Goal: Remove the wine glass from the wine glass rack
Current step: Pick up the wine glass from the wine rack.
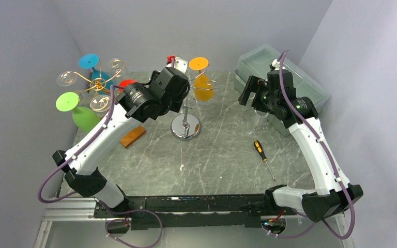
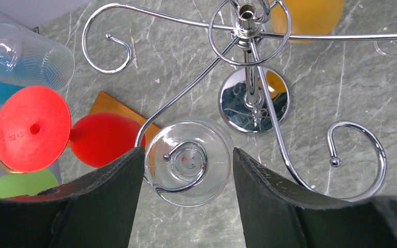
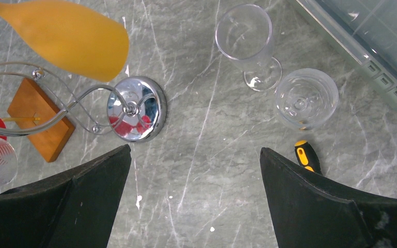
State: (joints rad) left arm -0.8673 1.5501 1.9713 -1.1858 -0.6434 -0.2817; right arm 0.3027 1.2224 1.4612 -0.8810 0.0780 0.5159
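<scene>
Grasp step, I'd say: left gripper (image 2: 187, 155) has its jaws spread with the clear wine glass (image 2: 207, 181) between them, hanging in the chrome rack (image 2: 253, 101) hook. Next: pinch, then slide it out of the hook. Right gripper (image 3: 195, 150) is wide open, nothing between its jaws.

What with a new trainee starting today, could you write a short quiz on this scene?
1. Which thing shows between the fingers of the left claw? A) a clear wine glass hanging on the chrome wire rack; B) an orange plastic wine glass; C) a yellow-handled screwdriver.
2. True or false: the right claw is open and holds nothing.
3. How many clear glasses stand on the grey marble table below the right claw?
Key: 1 A; 2 true; 3 two.
</scene>
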